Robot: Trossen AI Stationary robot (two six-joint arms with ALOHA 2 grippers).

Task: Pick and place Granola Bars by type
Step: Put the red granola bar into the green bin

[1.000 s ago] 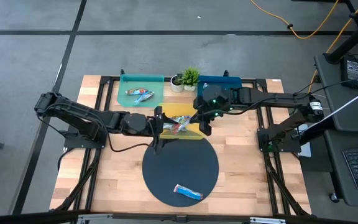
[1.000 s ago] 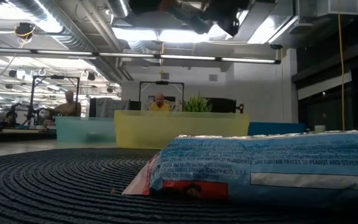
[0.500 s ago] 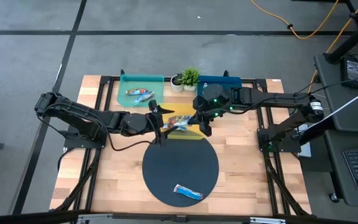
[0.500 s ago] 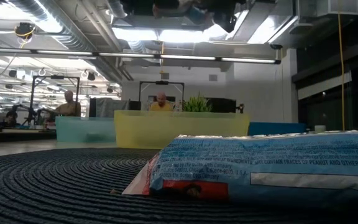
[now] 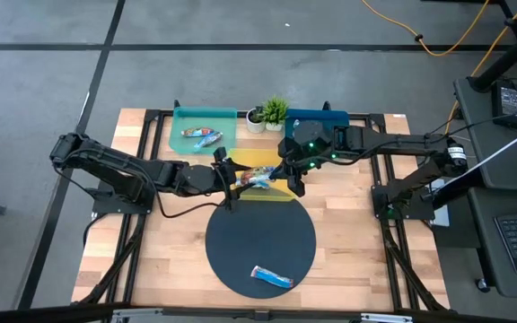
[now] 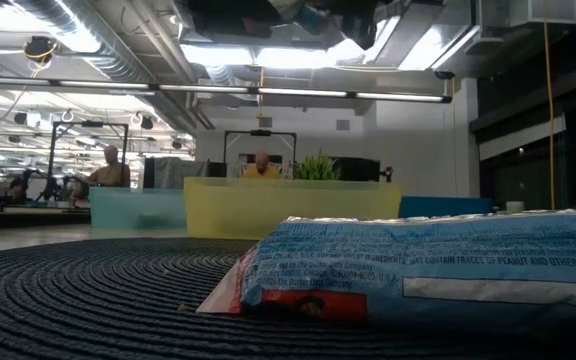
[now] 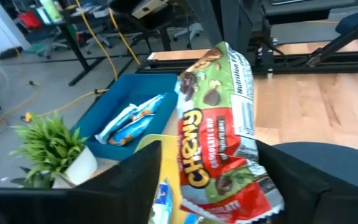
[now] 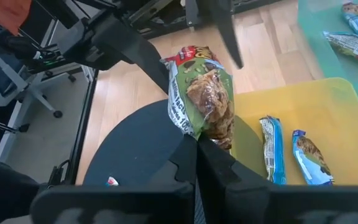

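Observation:
A green-and-red granola bar hangs in the air over the yellow tray. My right gripper is shut on its green end. My left gripper is open, with one finger on each side of the bar's red end. Two blue bars lie in the yellow tray. More bars lie in the teal tray and the blue tray. One blue bar lies on the round black mat. My right gripper pinches the bar's green end between its two fingers, coming from the table's right and slanting down. The bar runs on past the fingertips toward my left gripper, lifted clear above the yellow tray. My left gripper's fingers flank the red end; whether they touch it, I cannot tell.
A small potted plant stands between the teal and blue trays at the far edge. The three trays line the back of the wooden table. People sit at desks in the room beyond the table, seen in the low view.
My left gripper has turned at the wrist, swinging a little toward the table's far edge so that its fingers face the bar's red end. The bar, still in my right gripper, has shifted slightly the same way and stays clear of the tray.

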